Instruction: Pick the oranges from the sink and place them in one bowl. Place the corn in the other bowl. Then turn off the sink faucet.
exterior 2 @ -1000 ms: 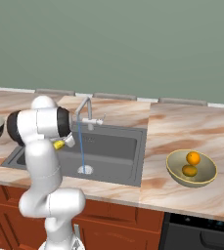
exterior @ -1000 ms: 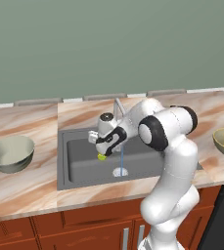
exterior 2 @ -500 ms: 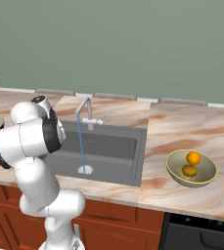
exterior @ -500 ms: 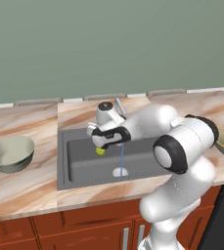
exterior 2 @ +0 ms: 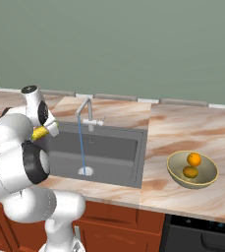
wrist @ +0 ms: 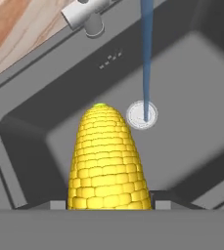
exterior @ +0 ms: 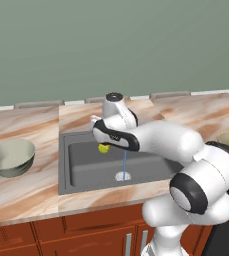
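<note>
End effector around corn above sink

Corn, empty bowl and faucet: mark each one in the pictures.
corn (wrist: 108, 161), hand view, middle of the yellow cob.
empty bowl (exterior: 11, 156), left base view, its whitish inside.
faucet (exterior 2: 87, 112), right base view, the upright silver stem.

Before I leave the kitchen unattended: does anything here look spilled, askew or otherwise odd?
Water is running from the sink faucet in a thin stream straight into the sink drain. Nothing is spilled on the countertop. The gripper holds the corn above the basin; both oranges sit in one bowl.
</note>
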